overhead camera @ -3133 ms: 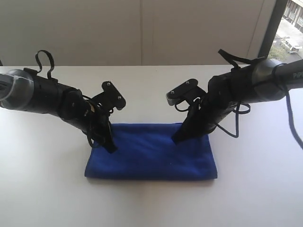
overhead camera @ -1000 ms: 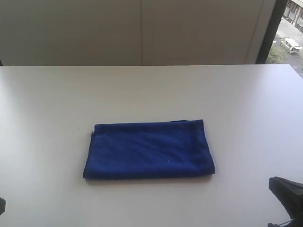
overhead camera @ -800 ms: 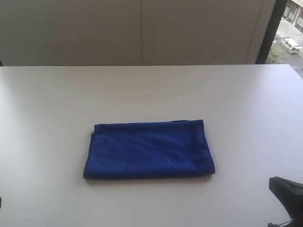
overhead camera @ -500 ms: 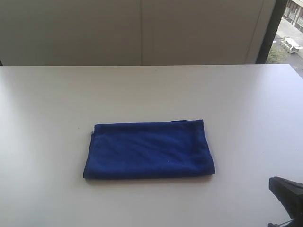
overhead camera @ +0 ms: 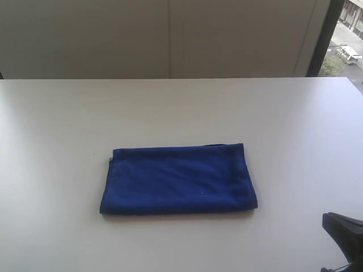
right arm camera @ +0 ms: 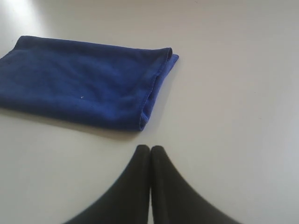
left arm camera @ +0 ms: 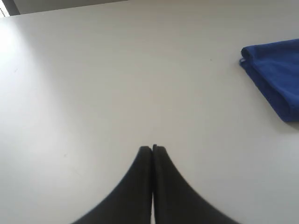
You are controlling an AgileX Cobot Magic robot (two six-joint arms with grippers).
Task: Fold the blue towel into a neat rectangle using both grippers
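Note:
The blue towel (overhead camera: 178, 179) lies flat on the white table (overhead camera: 181, 107) as a folded rectangle, near the middle. No gripper touches it. In the left wrist view my left gripper (left arm camera: 152, 148) is shut and empty above bare table, with one end of the blue towel (left arm camera: 275, 77) off to the side. My right gripper (right arm camera: 150, 148) is shut and empty too, a short way from the blue towel (right arm camera: 84, 86) and its folded edge. In the exterior view only a black tip of the right arm (overhead camera: 345, 232) shows at the lower right corner.
The table's far edge meets a pale wall (overhead camera: 170, 39). A dark window frame (overhead camera: 320, 34) stands at the back right.
About three seconds ago both arms stood over the towel's far edge; they have since drawn back, the left one out of the exterior view. In the last second nothing moved except a left-arm sliver leaving the corner.

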